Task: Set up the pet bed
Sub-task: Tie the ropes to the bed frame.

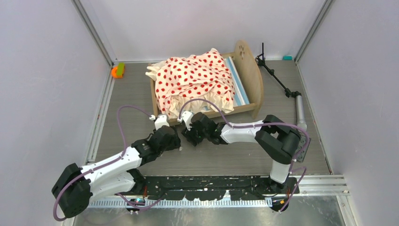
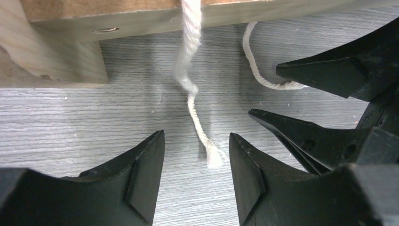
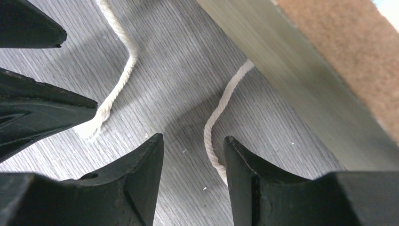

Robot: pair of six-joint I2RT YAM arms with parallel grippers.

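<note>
While both arms reach toward the near rail of the bed [image 1: 248,70], which sits upper centre of the top view on the table [image 1: 244,155], neither tool has hold of anything. The L gripper [image 2: 196,153] is roughly half open, tips low over the grey wood grain. The frayed end of a white cord [image 2: 197,122] lies loose betw. its fingers (not pinched). That cord hangs down over the front of the rail at the top of the left wrist frame.

The R gripper [image 3: 193,157] is also parted. A 2nd cord [image 3: 219,113] runs from under the rail, upper right of its frame, down into the gap and passes just beside the right-hand finger; can't tell if they touch. The two grippers sit tip to tip.

The bedding [image 1: 195,77] lies crumpled over most of the bed and spills over the near rail. A strip of mattress [image 1: 237,82] shows at the right, by the end board. A tripod [image 1: 277,77] lies at upper right.
</note>
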